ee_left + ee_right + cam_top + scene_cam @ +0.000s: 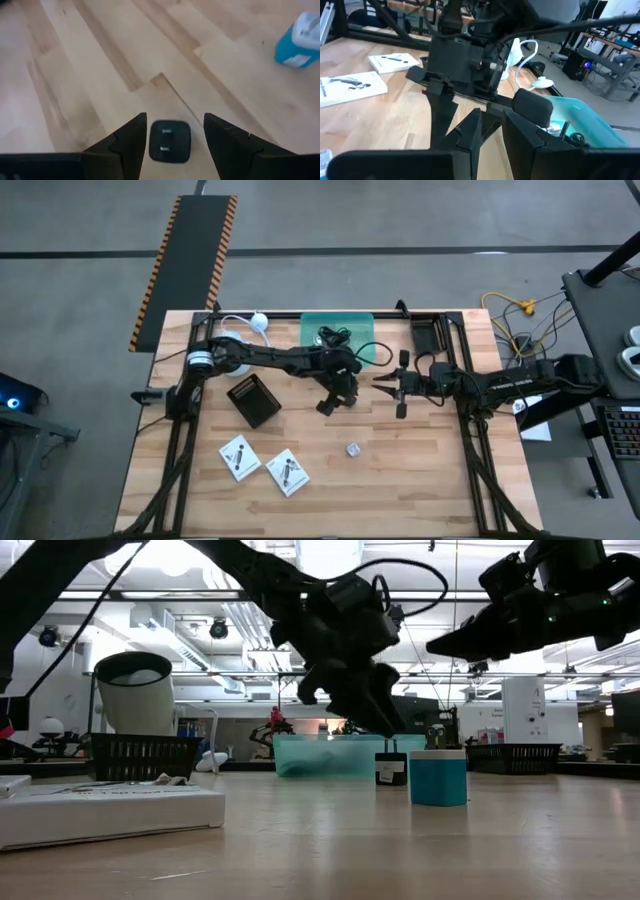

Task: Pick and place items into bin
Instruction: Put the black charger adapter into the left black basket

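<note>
White printed packets (238, 457) lay nearest the camera at the lower left of the high view, a second one (287, 472) just beside the first, both flat on the wooden table (420, 470). Right of them sat a small teal-and-white item (353, 449). At frame centre the left gripper (331, 402) hung low, fingers spread either side of a small black plug-like block (170, 141) on the wood, without touching it. The right gripper (385, 388) waited right of centre, its fingers slightly parted and empty. At upper centre stood the teal bin (345, 323) with coiled black cables (333, 336) inside. A black square box (253, 400) sat left of centre.
</note>
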Controlling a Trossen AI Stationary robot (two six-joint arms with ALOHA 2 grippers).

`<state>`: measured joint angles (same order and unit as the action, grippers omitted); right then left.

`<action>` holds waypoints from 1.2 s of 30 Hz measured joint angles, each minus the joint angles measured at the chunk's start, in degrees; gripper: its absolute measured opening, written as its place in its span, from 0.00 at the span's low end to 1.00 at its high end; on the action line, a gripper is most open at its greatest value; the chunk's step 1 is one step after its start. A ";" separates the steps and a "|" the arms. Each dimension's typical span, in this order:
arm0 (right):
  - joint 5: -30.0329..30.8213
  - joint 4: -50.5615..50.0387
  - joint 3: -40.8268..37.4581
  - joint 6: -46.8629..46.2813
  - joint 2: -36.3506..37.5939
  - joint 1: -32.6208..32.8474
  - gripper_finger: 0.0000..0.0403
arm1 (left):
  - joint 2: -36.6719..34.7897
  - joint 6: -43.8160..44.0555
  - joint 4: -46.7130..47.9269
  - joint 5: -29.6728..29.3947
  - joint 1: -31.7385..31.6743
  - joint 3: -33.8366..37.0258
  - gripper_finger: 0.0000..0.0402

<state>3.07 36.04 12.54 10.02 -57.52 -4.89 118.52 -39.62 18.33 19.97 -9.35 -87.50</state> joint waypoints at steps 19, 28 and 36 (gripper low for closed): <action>0.00 -0.98 -0.32 1.70 0.79 0.00 0.16 | 1.50 0.28 1.33 -4.23 0.00 -0.06 0.45; 0.08 -1.45 -0.34 2.38 0.88 -0.04 0.16 | 4.28 0.22 -1.80 -4.22 0.00 -0.09 0.45; 0.07 -1.53 -0.34 2.40 0.90 -0.04 0.16 | 4.64 0.22 -1.76 -4.22 0.00 -0.07 0.44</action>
<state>3.14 34.50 12.21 12.43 -56.62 -4.93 123.15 -39.40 16.58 15.75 -9.34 -87.57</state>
